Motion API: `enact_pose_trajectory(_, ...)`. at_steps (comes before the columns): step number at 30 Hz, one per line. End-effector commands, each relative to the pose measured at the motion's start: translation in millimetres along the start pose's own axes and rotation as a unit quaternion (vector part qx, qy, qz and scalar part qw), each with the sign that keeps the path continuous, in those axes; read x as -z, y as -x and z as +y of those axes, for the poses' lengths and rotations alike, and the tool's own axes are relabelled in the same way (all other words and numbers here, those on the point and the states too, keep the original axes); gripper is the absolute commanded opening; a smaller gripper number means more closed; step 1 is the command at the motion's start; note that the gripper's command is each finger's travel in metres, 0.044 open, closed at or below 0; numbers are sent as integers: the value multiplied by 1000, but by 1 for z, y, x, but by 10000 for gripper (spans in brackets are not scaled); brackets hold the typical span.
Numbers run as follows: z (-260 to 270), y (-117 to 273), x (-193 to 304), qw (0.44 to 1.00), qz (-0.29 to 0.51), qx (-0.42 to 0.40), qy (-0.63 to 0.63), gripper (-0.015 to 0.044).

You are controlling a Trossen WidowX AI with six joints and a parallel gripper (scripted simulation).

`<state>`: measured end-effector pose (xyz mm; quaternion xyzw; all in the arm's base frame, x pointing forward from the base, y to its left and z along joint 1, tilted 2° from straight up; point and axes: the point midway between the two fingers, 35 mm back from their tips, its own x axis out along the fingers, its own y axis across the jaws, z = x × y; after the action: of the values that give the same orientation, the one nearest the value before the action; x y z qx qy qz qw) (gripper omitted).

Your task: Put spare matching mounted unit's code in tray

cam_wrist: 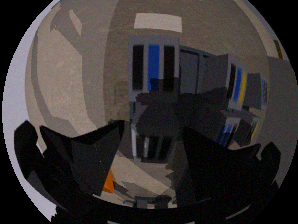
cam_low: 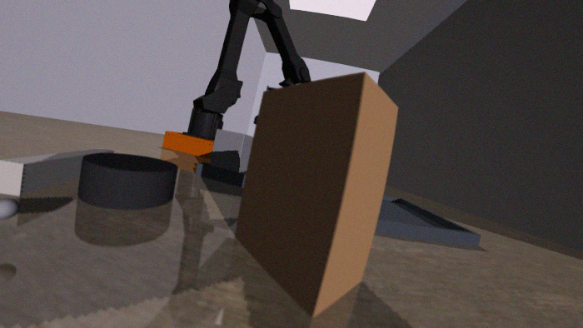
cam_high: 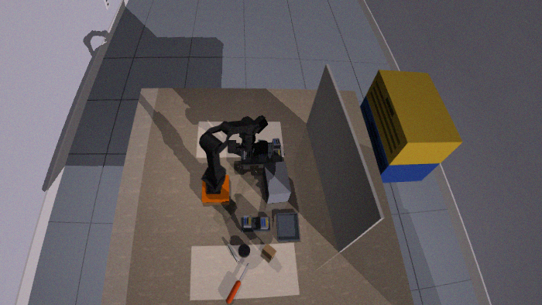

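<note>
Striped spare units stand in a dark rack: one with a blue stripe (cam_wrist: 154,65), one in shade (cam_wrist: 152,146) and several at the right (cam_wrist: 237,85). The rack's right end shows beside the arm, with a unit (cam_high: 276,142). My gripper (cam_high: 248,152) (cam_wrist: 153,127) is open, pointing down over the rack's left part, with the shaded unit low between the fingers in the wrist view; contact cannot be told. The tray (cam_high: 297,227) (cam_low: 430,235) stands right of a small holder with two striped units (cam_high: 247,221) (cam_high: 264,222). No printed code is legible. The exterior view hides the fingers.
A grey block (cam_high: 278,190) stands between the rack and the tray. A tall grey panel (cam_high: 339,157) rises at the right. A brown box (cam_high: 269,251) (cam_low: 309,169), a black round piece (cam_high: 244,250) (cam_low: 128,182) and an orange-handled screwdriver (cam_high: 233,291) lie at the front.
</note>
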<state>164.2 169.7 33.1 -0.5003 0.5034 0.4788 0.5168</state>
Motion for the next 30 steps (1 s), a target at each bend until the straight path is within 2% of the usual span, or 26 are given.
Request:
enact_pose_trajectory(1,2,-9,2,1000,2,-3,2,300)
enact_pose_trajectory(12,2,-14,3,1000,2,-3,2,300)
enact_pose_trajectory(18,2,-13,2,1000,2,-2,0,142)
enact_pose_trajectory(25,2,-13,2,1000,2,-2,0,96)
enact_pose_trajectory(28,2,-13,2,1000,2,-2,0,17)
enact_pose_trajectory(30,2,-13,2,1000,2,-2,0,0)
